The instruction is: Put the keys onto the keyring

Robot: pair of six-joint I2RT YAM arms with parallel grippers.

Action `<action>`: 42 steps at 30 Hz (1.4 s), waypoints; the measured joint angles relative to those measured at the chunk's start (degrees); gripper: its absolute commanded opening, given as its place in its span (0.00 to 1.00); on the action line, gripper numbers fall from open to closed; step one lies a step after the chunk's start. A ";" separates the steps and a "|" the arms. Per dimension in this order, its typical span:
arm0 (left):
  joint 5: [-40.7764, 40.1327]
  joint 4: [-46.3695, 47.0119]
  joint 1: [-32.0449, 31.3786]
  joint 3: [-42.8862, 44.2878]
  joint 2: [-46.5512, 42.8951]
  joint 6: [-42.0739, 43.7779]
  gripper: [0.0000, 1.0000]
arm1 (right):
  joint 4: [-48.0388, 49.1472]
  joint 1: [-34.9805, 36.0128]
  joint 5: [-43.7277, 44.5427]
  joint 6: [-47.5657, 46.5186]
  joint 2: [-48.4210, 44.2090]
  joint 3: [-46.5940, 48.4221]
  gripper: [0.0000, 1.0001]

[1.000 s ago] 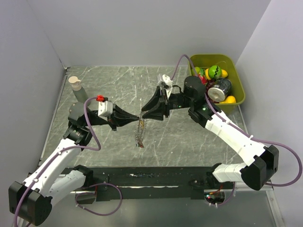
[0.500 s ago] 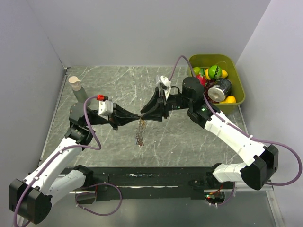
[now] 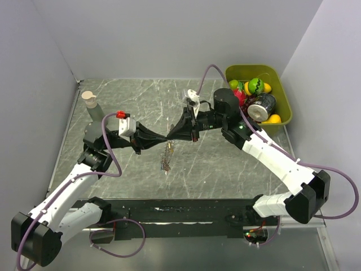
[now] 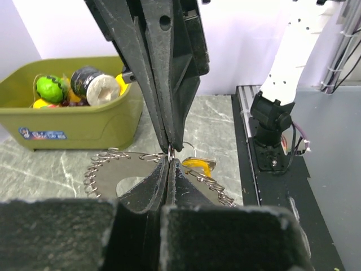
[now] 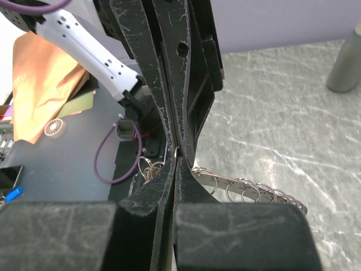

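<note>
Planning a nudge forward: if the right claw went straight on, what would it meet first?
The left claw: it sits tip to tip with the right claw, both apparently pinching the keyring.

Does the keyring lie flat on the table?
No, the keyring hangs on edge from the shut left gripper.

Top external: high, behind rig, looking down, far; whole table (image 3: 130,96) seen. Left wrist: close, low, green bin (image 4: 73,127) at 10 o'clock. Right wrist: close, facing opposite way. All share keyring (image 3: 167,154).
</note>
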 measured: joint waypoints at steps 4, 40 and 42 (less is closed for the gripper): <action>-1.03 -6.10 -0.02 1.36 0.00 4.13 0.17 | -6.29 0.13 1.09 -3.56 1.60 2.95 0.00; -5.68 -37.88 -3.63 14.80 8.13 24.37 0.01 | -28.65 0.22 6.69 -16.55 7.74 12.59 0.00; -5.62 -38.07 -3.89 14.86 8.70 24.63 0.01 | -29.18 0.22 7.02 -16.55 7.89 12.59 0.00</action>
